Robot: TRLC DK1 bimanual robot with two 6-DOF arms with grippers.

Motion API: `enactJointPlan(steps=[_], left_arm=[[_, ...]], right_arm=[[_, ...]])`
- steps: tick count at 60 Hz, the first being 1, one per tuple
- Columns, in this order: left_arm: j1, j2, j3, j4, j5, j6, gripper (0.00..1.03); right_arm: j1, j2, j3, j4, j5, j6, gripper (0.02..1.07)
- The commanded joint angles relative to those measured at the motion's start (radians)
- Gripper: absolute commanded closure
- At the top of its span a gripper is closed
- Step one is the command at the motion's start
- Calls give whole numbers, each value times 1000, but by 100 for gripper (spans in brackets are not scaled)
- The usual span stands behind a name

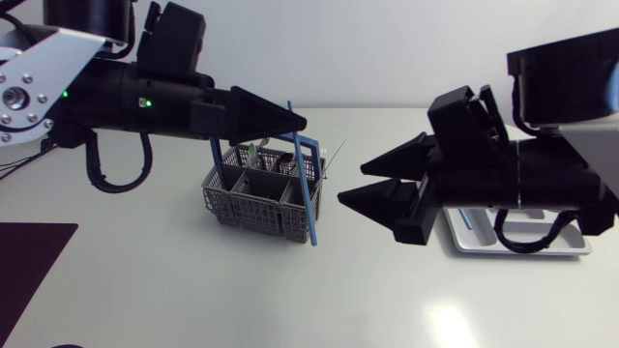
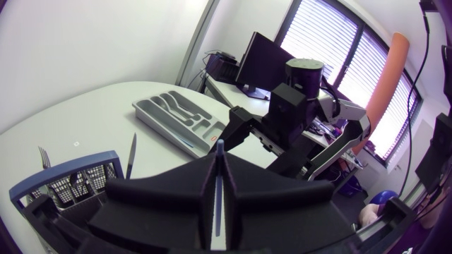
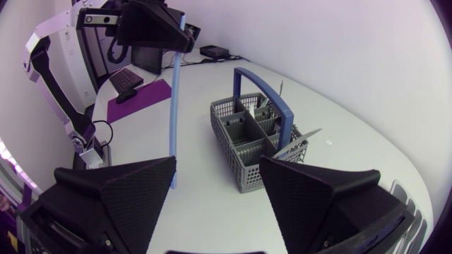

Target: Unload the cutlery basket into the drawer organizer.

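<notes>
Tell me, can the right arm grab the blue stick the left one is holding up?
Probably yes. The right gripper is open and faces the blue stick, which hangs from the left gripper near the basket. Nothing stands between them.

1. The left arm is made up of a silver-grey plate link, studded with round screws, joined to black housings.
2. A small green light is set in its black joint.
3. A black cable is looped beneath it.
4. The left gripper and right gripper are formed as matte black wedges; a fine dotted texture is seen on the fingers in the right wrist view.
5. The right arm is cased in black, with a pale grey link and a second black cable.
</notes>
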Motion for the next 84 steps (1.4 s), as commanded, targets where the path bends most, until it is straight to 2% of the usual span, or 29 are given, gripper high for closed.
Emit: enactJointPlan(steps=[1, 7, 12, 20, 31, 49, 57, 63, 72, 73, 74, 75, 78, 84], left_arm=[[-20, 33, 46, -2, 20, -30, 100], [-31, 51, 55, 5, 20, -38, 100], [-36, 68, 66, 5, 20, -43, 100], [-36, 82, 70, 11, 20, -49, 100], [-36, 91, 69, 18, 20, -52, 100], [-31, 90, 64, 20, 20, -58, 100], [-26, 85, 56, 20, 20, -58, 99], [-11, 82, 63, 21, 20, -64, 82], [4, 76, 93, 21, 20, -73, 62], [10, 76, 106, 21, 20, -76, 57], [12, 74, 107, 21, 20, -76, 56], [21, 73, 127, 20, 19, -81, 49], [38, 70, 155, 20, 19, -93, 41], [78, 71, 225, 21, 19, -110, 33]], right_arm=[[9, 49, 33, -15, -18, -9, 22], [12, 84, 39, -7, -44, -10, 23], [31, 109, 42, 7, -44, -10, 30], [66, 135, 48, 16, -43, -6, 31], [86, 161, 54, 30, -35, 0, 51], [112, 193, 65, 41, -33, 14, 95], [115, 196, 65, 41, -26, 16, 99], [117, 190, 53, 39, -26, 14, 101], [115, 181, 31, 27, -18, 13, 101], [112, 181, 30, 21, -18, 11, 101], [112, 181, 28, 18, -18, 10, 101], [112, 181, 25, 10, -18, 4, 101], [112, 178, 13, 2, -18, -3, 101], [106, 164, -9, -11, -7, -10, 101]])
